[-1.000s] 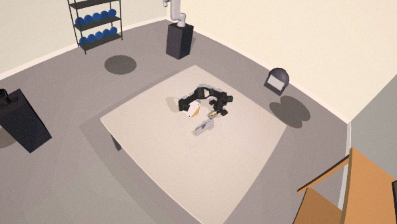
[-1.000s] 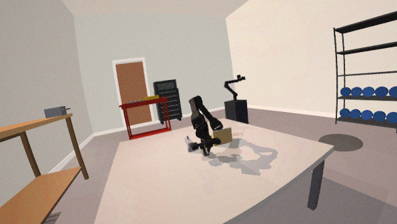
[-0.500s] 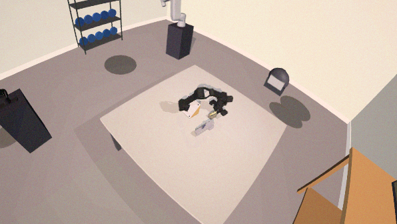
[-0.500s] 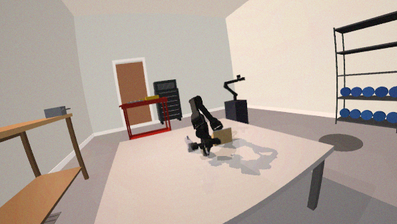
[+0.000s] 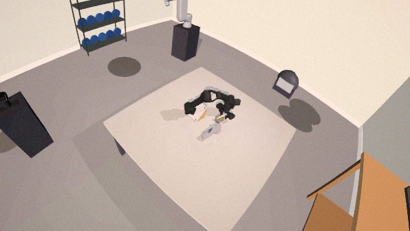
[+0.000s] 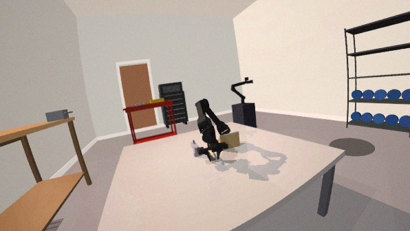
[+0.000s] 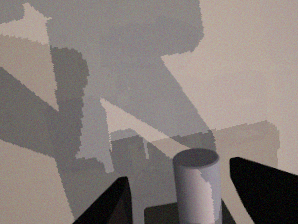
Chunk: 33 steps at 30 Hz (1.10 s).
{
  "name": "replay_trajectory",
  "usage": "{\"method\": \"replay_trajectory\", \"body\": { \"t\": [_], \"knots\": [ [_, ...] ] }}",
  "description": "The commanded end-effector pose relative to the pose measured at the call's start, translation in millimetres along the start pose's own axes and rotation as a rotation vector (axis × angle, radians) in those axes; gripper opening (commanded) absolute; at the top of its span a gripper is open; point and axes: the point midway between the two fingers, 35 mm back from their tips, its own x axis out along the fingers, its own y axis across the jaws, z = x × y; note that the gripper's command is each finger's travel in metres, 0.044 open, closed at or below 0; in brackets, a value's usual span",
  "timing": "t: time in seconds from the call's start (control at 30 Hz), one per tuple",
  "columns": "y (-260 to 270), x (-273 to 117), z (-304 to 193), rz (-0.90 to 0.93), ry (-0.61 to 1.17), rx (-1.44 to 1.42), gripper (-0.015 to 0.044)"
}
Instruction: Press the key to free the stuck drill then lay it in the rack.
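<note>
- A smooth grey cylinder (image 7: 196, 187) rises between the fingers of the gripper (image 5: 225, 113) (image 6: 214, 159) (image 7: 180, 176), with a gap on either side; it may be the drill, though the close view cuts off its lower end.
- The claw stands apart, clamped on nothing.
- A small yellowish block (image 5: 219, 119) sits just beside the gripper, low at the tabletop.
- Near that block lies a pale grey piece (image 5: 211, 131) (image 6: 196, 148), long and uneven in outline; I cannot tell whether it is the rack.
- The black arm (image 5: 206, 95) (image 6: 204, 122) bends over the work, and an upright panel (image 5: 197, 113) (image 6: 231, 140) stands close by its base, hemming in that side.
- All this stands on a broad, pale table (image 5: 179, 161) (image 6: 165, 192), with the arm's shadows spread across it.
- Beyond the table edge, grey floor runs to cream and grey-green walls.
- A wooden bench (image 5: 382, 192) (image 6: 38, 128) stands off to one side, carrying a grey box (image 6: 56, 115).
- Farther back are a red cart (image 6: 155, 139), a dark tool cabinet (image 6: 176, 103) and a brown door (image 6: 138, 96).
- A black shelf rack (image 5: 103, 25) (image 6: 347, 79) holds rows of blue round weights (image 5: 100, 17) (image 6: 380, 94).
</note>
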Motion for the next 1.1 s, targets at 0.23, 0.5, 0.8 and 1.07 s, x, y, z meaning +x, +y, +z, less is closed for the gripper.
{"method": "replay_trajectory", "body": {
  "t": [0.23, 0.5, 0.8, 1.07],
  "knots": [
    [0, -12, 0, 0.0, 0.012, -0.003, 0.044],
    [2, -43, -1, 0.003, 0.019, -0.005, 0.044],
    [1, -76, 1, 0.004, 0.018, -0.005, 0.044],
    [31, -117, 14, -0.052, -0.172, 0.185, 0.044]
  ]
}}
